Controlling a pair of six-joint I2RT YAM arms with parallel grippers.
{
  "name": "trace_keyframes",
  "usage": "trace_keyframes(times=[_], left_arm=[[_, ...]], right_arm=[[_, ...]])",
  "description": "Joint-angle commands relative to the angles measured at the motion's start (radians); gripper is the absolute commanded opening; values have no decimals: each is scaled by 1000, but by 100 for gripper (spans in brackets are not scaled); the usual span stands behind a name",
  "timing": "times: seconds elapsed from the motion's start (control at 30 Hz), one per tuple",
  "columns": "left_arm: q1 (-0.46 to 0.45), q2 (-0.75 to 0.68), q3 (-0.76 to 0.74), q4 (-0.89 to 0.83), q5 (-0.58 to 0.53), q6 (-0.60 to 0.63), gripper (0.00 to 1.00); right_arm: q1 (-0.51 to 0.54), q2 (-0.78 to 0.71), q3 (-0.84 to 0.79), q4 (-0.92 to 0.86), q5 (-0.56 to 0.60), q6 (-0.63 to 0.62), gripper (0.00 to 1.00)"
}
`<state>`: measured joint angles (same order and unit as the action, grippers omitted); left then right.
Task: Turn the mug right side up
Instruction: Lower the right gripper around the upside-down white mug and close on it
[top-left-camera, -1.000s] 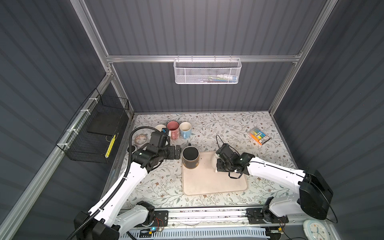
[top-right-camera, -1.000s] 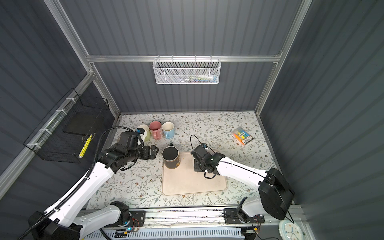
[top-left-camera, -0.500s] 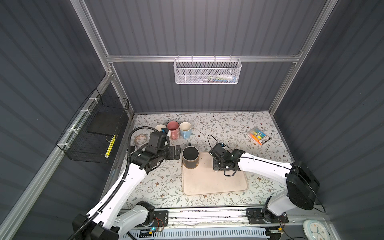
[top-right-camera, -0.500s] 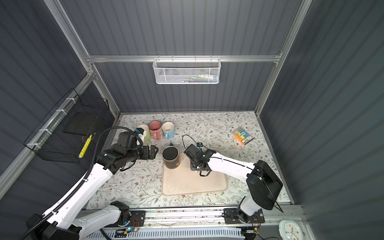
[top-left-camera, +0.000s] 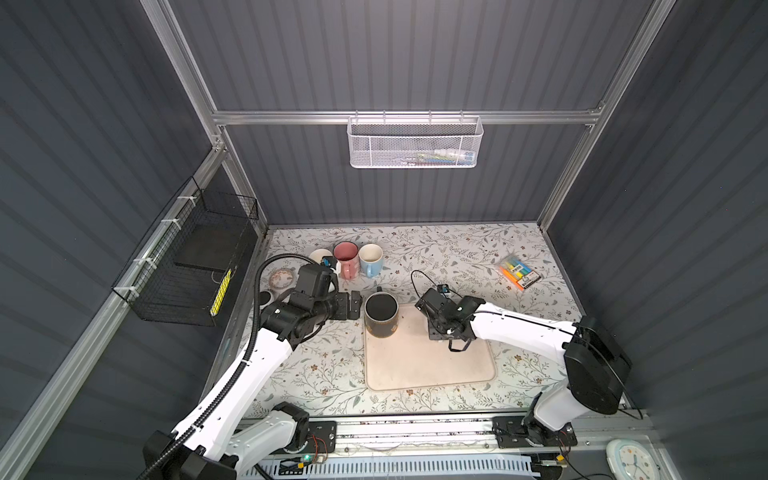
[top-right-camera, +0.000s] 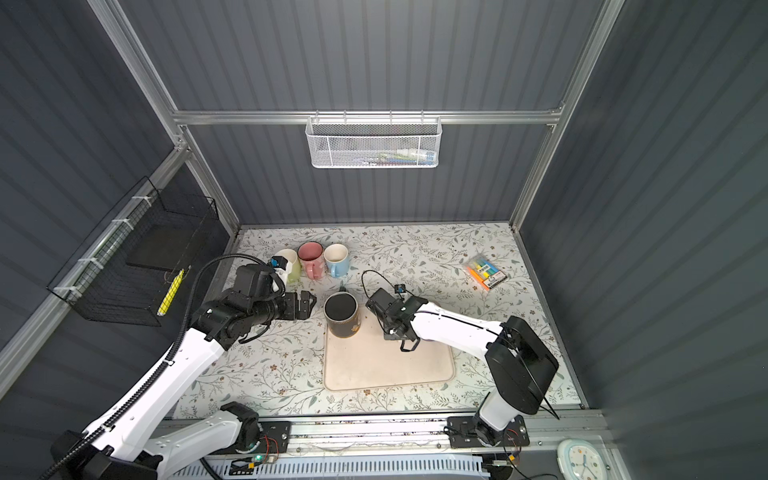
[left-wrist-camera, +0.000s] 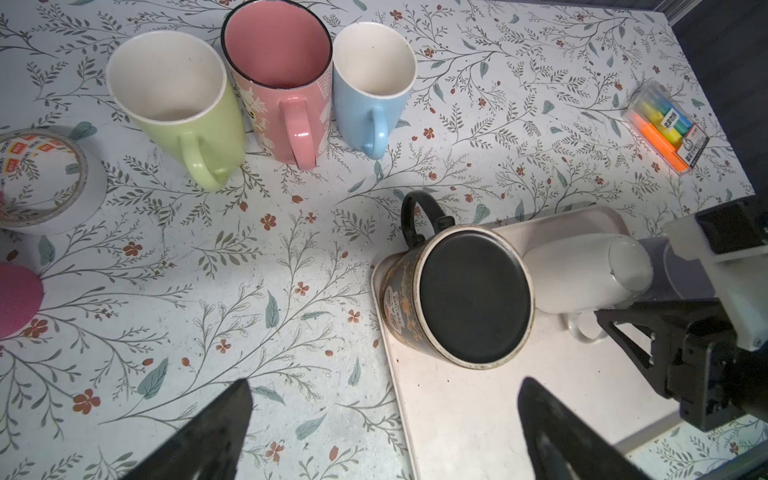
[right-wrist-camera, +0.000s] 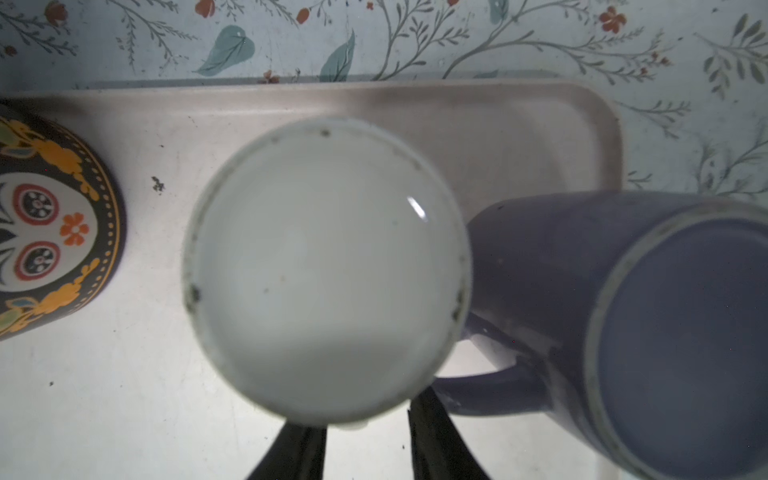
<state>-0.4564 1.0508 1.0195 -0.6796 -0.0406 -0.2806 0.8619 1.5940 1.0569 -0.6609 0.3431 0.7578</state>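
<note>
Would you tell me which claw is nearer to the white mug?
Right. The right claw hangs directly over the white mug; the left claw sits beyond the black mug.

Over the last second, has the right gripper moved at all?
Yes. In a top view the right gripper has shifted left over the tray, closer to the black mug, which stayed put.

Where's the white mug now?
Right wrist view: the white mug, upside down on the tray, right of the black mug, beside the purple mug.
</note>
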Motion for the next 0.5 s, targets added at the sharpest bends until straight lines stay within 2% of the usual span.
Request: trace_keyframes(times=[0.0, 0.47], left_arm=[[4, -13, -12, -17, 6, 9, 100], [4, -4, -14, -20, -2, 9, 100]], right_arm=[[2, -3, 28, -34, 32, -24, 33], [-36, 39, 61, -13, -59, -83, 29]])
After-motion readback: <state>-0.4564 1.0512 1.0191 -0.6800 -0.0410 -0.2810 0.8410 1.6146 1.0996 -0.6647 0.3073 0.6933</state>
